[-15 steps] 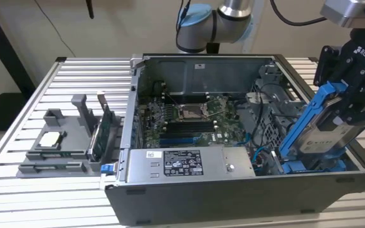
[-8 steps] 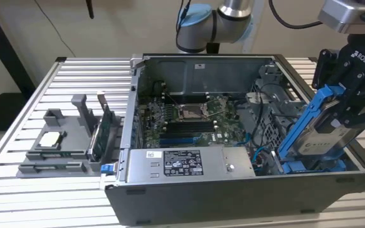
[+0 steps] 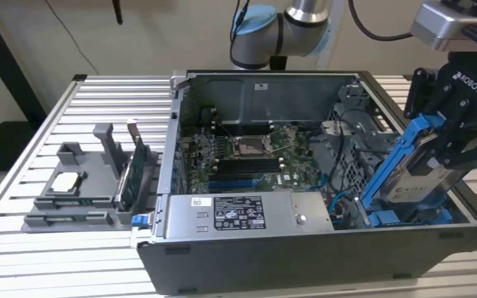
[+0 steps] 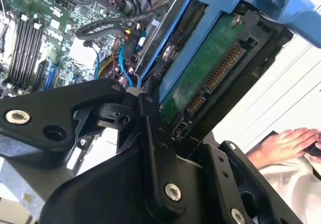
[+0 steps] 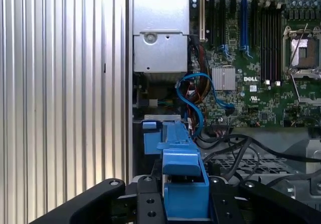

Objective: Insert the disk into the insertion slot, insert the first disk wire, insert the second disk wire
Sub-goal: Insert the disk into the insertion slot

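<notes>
My gripper [image 3: 447, 152] is shut on the disk [image 3: 417, 186], a silver drive with a white label in a bright blue carrier [image 3: 394, 162]. The disk hangs tilted over the open computer case at the exterior view's right, its lower end down near the grey perforated insertion slot [image 3: 356, 180]. In the second wrist view the disk's green circuit board [image 4: 200, 78] and connector face the camera, clamped between the black fingers [image 4: 150, 133]. In the first wrist view the blue carrier [image 5: 178, 158] points down into the case beside loose blue wires [image 5: 200, 98].
A silver power supply box [image 3: 238, 214] lies along the case's near wall, with the green motherboard [image 3: 247, 158] behind it. A grey fixture [image 3: 81, 186] holding parts stands on the slatted table [image 3: 48, 254] at the exterior view's left. A person's hand [image 4: 286, 143] rests beyond the case.
</notes>
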You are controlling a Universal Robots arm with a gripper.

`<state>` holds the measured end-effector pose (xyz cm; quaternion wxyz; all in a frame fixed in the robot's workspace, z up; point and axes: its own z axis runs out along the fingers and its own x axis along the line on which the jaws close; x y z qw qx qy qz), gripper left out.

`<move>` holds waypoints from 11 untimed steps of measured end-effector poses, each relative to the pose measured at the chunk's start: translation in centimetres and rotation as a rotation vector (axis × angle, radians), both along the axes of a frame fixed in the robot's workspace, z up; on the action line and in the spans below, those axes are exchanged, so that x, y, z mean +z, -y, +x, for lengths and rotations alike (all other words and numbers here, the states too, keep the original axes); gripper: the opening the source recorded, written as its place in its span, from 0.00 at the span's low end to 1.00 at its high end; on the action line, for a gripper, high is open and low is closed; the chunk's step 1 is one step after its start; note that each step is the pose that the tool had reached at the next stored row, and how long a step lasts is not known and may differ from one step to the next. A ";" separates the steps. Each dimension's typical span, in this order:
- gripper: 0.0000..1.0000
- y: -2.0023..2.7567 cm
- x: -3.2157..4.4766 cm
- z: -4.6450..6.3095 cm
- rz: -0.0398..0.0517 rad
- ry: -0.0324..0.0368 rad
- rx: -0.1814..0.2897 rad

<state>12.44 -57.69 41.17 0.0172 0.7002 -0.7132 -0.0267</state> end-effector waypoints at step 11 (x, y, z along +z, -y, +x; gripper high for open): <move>0.33 -0.03 -0.88 0.1 0.0028 0.0000 0.000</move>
